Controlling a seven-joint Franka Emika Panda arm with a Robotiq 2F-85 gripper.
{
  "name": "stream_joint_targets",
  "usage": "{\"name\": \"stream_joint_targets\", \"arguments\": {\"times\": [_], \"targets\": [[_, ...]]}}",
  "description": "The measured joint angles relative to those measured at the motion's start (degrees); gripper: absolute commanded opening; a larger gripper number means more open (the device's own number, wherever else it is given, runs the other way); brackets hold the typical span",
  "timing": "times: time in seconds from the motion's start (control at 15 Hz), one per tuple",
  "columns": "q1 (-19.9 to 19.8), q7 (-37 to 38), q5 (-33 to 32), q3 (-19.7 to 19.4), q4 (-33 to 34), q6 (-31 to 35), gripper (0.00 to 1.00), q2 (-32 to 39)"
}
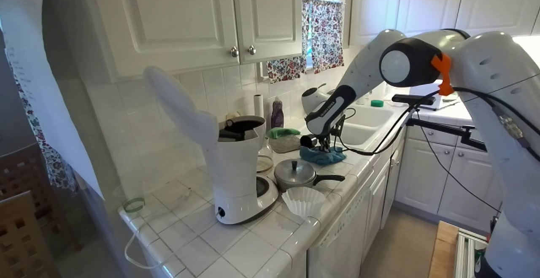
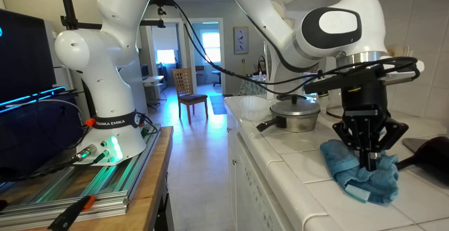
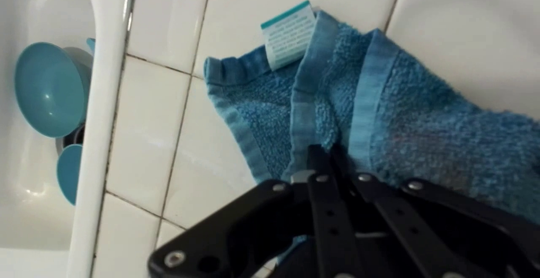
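My gripper (image 3: 331, 149) points down and is shut on a fold of a blue terry cloth (image 3: 270, 113), with its fingertips pressed into the fabric. The crumpled cloth lies on the white tiled counter (image 3: 147, 126). A white label with a teal edge (image 3: 290, 35) sticks out from the cloth. The gripper also shows in an exterior view (image 2: 368, 162), down on the cloth (image 2: 345, 166). In an exterior view (image 1: 324, 146) the gripper is partly hidden by cables, above the cloth (image 1: 316, 155). A dark ladle-like object (image 2: 429, 159) lies right beside the cloth.
A lidded saucepan (image 1: 295, 176) with a black handle stands near the cloth. A white coffee maker (image 1: 236, 176) and a paper filter (image 1: 303, 200) stand nearer the counter end. The sink (image 3: 112, 16) holds a teal bowl (image 3: 50, 90). A green cloth (image 1: 282, 133) and purple bottle (image 1: 277, 113) stand behind.
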Motion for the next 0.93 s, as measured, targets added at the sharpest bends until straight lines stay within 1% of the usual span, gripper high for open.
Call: {"name": "stream_joint_targets", "arguments": {"times": [0.27, 0.4, 0.67, 0.93], "targets": [[-0.4, -8.7, 2.7, 2.8, -0.2, -6.7, 0.01, -1.4], [-0.7, -12.5, 3.1, 3.5, -0.6, -10.6, 0.01, -2.0], [-1.2, -17.2, 3.1, 3.0, -1.9, -16.0, 0.01, -2.7], [-2.4, -18.3, 2.9, 0.7, -2.9, -18.1, 0.01, -2.8]]}}
